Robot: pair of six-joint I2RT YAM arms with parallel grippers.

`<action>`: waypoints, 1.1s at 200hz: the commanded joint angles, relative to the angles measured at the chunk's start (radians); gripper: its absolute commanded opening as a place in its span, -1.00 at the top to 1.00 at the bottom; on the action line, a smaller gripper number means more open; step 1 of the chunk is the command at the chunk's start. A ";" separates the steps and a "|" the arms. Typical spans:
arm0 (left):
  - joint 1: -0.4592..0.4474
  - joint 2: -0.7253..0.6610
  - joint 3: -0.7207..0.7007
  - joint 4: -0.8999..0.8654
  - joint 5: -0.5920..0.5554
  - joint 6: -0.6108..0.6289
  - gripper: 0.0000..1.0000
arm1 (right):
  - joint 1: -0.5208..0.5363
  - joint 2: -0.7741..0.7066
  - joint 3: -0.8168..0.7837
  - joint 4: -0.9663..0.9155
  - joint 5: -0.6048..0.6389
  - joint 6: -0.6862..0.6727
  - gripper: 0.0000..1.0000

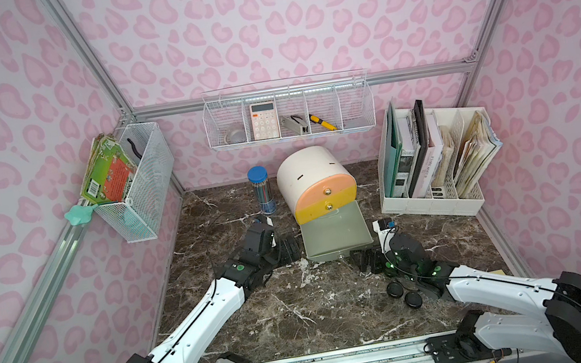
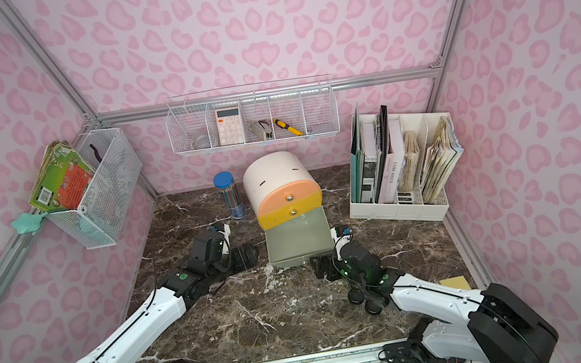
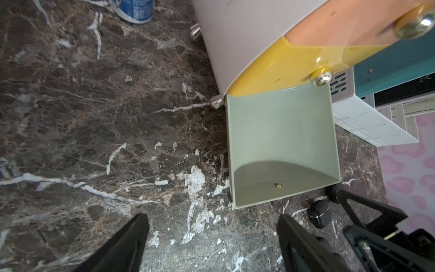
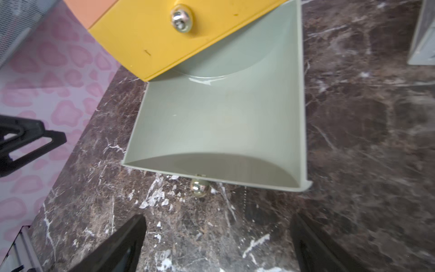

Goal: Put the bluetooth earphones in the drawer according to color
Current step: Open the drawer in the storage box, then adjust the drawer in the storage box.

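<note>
**Grey-green drawer out, both sets of fingers spread**

The white cabinet (image 1: 313, 171) stands at the back of the marble counter (image 1: 302, 318). Its peach drawer (image 1: 325, 187) and yellow drawer (image 1: 324, 206) are shut. The grey-green drawer (image 1: 335, 234) is pulled far out and bare inside, and its knob (image 4: 199, 188) faces the arms.

The left fingers (image 3: 127, 247) stand wide apart just beside the drawer's left wall, with only counter between them. The right fingers (image 4: 117, 247) are equally wide, holding nothing, near the drawer's front right corner.

At least 2 black earphone cases (image 1: 394, 288) lie on the counter beside the right arm's wrist, outside the drawer.
</note>
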 commanded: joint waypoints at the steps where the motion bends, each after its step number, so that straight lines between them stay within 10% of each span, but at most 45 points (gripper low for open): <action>1: -0.001 0.024 -0.034 0.125 0.054 0.030 -0.80 | -0.037 -0.004 0.008 -0.092 -0.032 -0.043 -0.96; 220: -0.017 0.135 0.002 0.118 0.087 0.048 -0.77 | -0.256 0.193 0.073 0.010 -0.223 -0.125 -0.25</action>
